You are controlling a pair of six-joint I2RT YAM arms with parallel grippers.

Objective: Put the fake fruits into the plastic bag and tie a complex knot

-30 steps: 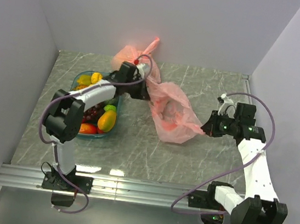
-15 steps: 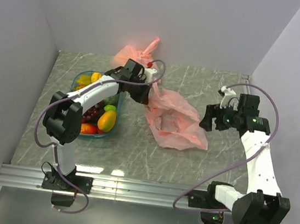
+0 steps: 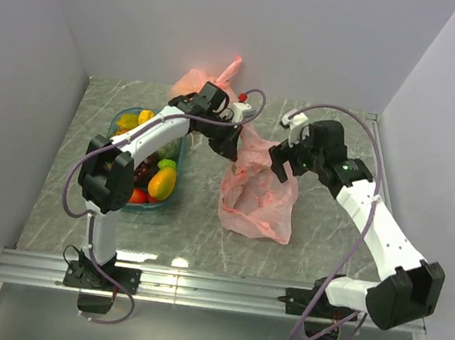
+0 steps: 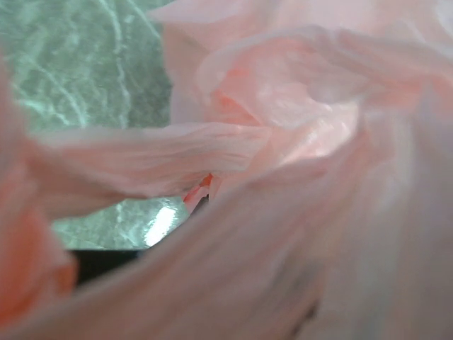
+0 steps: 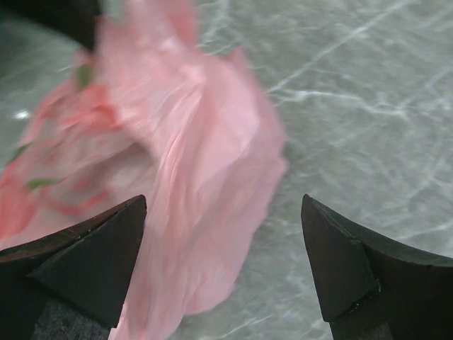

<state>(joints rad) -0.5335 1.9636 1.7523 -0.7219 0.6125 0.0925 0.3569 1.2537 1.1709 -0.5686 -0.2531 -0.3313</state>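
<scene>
While the right gripper [image 5: 223, 212] stands wide open with the plastic bag [image 3: 259, 201] just ahead of its 2 fingers, the left gripper [image 3: 226, 141] is closed on the bag's far left edge, and the fake fruits [image 3: 157, 179] lie apart in a blue tray [image 3: 115, 122].
</scene>
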